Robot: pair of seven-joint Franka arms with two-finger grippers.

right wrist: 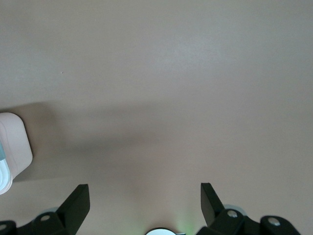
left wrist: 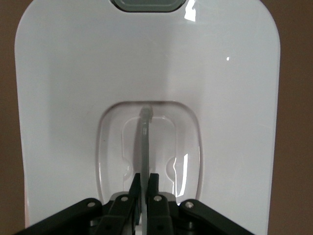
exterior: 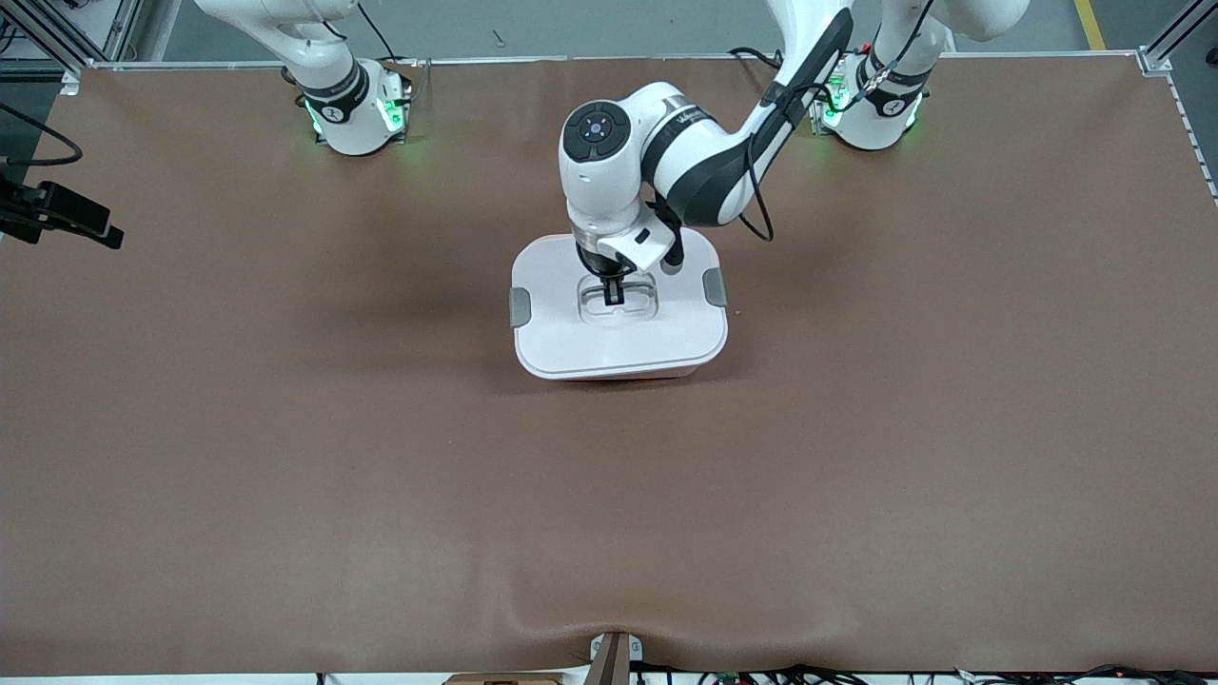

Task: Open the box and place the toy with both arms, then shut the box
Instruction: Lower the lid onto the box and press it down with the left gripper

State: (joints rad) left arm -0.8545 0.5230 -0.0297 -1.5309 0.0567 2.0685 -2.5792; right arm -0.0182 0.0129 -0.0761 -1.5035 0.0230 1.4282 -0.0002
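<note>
Brown table fills the near stretch, bare paper-like covering with a small ripple at its near edge. Moving up from there we reach the box, sitting about mid-table, its white lid seated on the pale pink tub, of which only a sliver shows at the near edge. Lid on means the contents are hidden (no telling what's inside). Grey clips sit on the two short sides of the lid, one toward each arm's end.

Left end effector is down in the lid's recessed centre, fingers pinched narrow on the thin upright handle. Some lettering runs along that arm's wrist, too small to read.

Right end effector spreads wide over bare table, holding nothing, with a corner of the box at the edge of its wrist view; that arm waits.
</note>
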